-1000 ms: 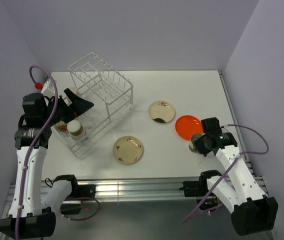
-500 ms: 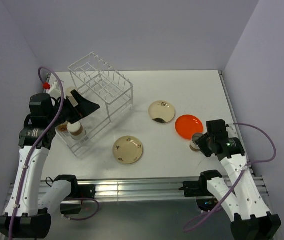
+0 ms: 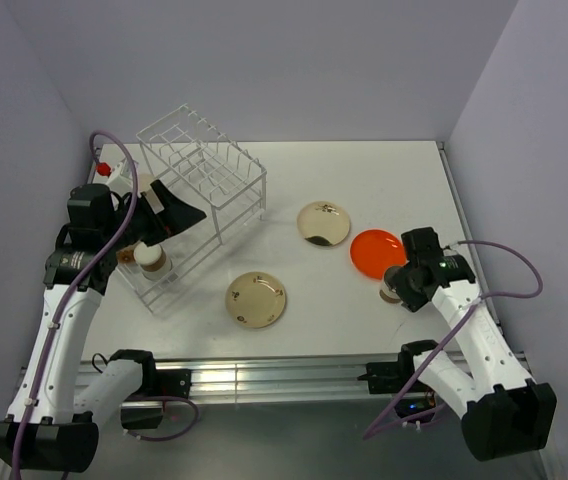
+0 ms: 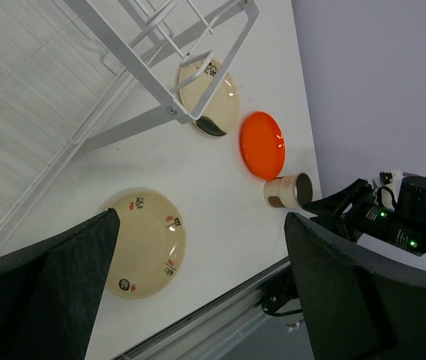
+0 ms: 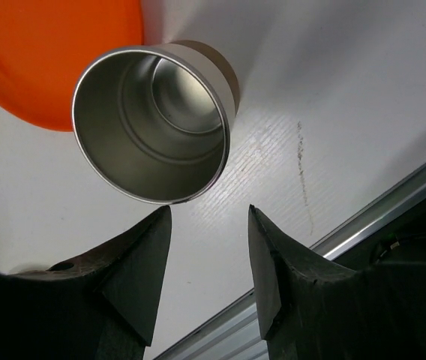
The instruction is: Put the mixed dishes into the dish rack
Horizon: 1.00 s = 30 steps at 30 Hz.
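Note:
The white wire dish rack (image 3: 204, 175) stands at the back left, its low tray section (image 3: 179, 290) towards me. A beige cup (image 3: 151, 258) stands in that tray. My left gripper (image 3: 179, 212) (image 4: 200, 217) hangs open and empty above the tray. Two cream plates (image 3: 256, 299) (image 3: 323, 223) and the orange plate (image 3: 376, 252) lie on the table. A metal cup (image 5: 153, 124) (image 3: 392, 285) stands upright beside the orange plate (image 5: 55, 52). My right gripper (image 5: 208, 217) (image 3: 406, 284) is open just short of the cup's rim, with nothing between its fingers.
The left wrist view shows both cream plates (image 4: 144, 241) (image 4: 211, 97), the orange plate (image 4: 262, 145), the metal cup (image 4: 286, 190) and the right arm (image 4: 393, 217). The table's front rail (image 3: 284, 375) runs close to the metal cup. Walls close in the left, back and right.
My right gripper's jaws have spread apart beside the metal cup, which stays in place. My left arm has drifted to the right over the rack, still open.

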Available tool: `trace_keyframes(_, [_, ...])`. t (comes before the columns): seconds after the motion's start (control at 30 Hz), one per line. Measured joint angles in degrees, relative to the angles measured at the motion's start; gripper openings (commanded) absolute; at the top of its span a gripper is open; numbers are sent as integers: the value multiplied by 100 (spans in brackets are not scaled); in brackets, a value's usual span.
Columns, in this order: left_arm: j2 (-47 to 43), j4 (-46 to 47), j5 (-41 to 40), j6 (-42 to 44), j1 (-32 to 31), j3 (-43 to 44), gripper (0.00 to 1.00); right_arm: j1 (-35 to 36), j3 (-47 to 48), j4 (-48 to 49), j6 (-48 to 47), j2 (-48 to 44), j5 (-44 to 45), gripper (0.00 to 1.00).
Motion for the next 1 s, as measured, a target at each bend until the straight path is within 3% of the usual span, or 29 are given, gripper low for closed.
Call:
trace_keyframes(0.57, [68, -4, 66, 39, -35, -70, 99, -184, -708, 1054, 68, 767, 72, 51])
trace_keyframes(0.67, [61, 0, 66, 15, -63, -70, 99, -208, -713, 1176, 50, 769, 72, 40])
trace_keyframes(0.7, [61, 2, 66, -4, -74, -68, 99, -232, -713, 1226, 24, 780, 81, 23])
trace_keyframes(0.77, [61, 0, 66, -20, -103, -68, 98, -273, -713, 1292, -31, 846, 118, 2])
trace_keyframes(1.0, [63, 133, 562, -44, -179, -94, 99, -289, -686, 1434, -317, 756, -37, 0])
